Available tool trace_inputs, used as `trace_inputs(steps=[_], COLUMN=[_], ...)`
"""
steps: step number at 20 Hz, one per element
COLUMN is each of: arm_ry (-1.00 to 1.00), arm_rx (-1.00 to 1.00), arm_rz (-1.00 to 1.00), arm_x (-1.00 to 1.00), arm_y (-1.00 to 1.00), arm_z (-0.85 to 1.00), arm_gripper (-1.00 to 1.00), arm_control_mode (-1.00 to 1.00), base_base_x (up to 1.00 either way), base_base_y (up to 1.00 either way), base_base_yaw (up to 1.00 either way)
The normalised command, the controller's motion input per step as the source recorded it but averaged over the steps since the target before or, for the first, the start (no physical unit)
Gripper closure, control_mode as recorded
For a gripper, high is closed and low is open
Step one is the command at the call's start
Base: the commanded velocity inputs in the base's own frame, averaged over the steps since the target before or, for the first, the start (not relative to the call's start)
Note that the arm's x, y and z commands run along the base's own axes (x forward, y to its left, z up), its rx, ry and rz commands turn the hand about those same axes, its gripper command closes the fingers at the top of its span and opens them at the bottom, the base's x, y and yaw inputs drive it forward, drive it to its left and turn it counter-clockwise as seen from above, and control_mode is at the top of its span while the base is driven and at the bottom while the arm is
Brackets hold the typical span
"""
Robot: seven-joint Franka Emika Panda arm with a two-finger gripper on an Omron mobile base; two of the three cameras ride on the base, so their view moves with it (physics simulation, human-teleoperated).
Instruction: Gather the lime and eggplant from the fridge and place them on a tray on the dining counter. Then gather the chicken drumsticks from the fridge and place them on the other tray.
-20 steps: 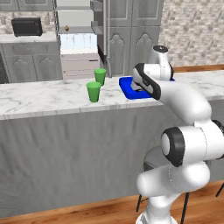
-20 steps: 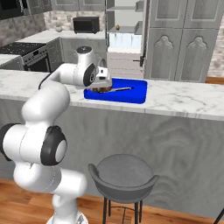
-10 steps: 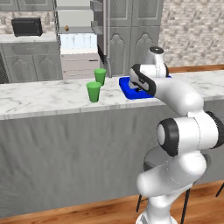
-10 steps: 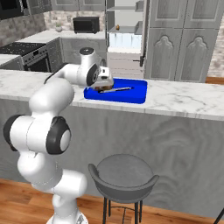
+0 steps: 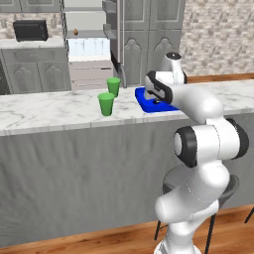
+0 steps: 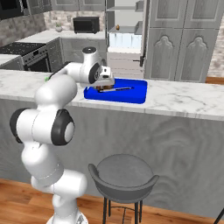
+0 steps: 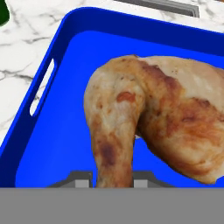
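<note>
My gripper [image 7: 113, 178] is shut on the narrow end of a browned chicken drumstick [image 7: 148, 118], which hangs just above the floor of a blue tray [image 7: 52, 131]. The tray [image 6: 131, 93] lies on the marble dining counter [image 6: 183, 98]. My gripper [image 6: 105, 85] is over the tray's left half in the right base view. From the left base view the hand [image 5: 158, 96] covers much of the tray [image 5: 144, 101]. The fridge [image 5: 89, 54] stands open behind the counter. The lime and eggplant are out of view.
Two green cups [image 5: 106, 104] [image 5: 113, 86] stand on the counter left of the tray. A grey stool [image 6: 122, 175] sits in front of the counter by my base. A microwave [image 6: 85, 25] rests on the back counter.
The hand has shifted a little further over the blue tray and dipped slightly, with the drumstick still in its grip. The tray and cups have stayed put.
</note>
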Motion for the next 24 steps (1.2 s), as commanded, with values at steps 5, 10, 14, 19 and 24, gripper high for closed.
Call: trace_inputs(steps=[5, 10, 14, 19, 24], arm_ry=[0.05, 0.03, 0.01, 0.00, 0.00], arm_rx=[0.00, 0.00, 0.00, 0.00, 0.00], arm_rz=[0.00, 0.00, 0.00, 0.00, 0.00], arm_x=[0.10, 0.02, 0.00, 0.00, -0.17], arm_y=[0.00, 0.00, 0.00, 0.00, 0.00], arm_z=[-0.10, 0.00, 0.00, 0.00, 0.00], arm_gripper=[1.00, 1.00, -1.00, -1.00, -1.00], arm_control_mode=[-1.00, -1.00, -1.00, -1.00, -1.00], base_base_x=[0.00, 0.00, 0.00, 0.00, 0.00], base_base_y=[0.00, 0.00, 0.00, 0.00, 0.00], base_base_yaw=[0.00, 0.00, 0.00, 0.00, 0.00])
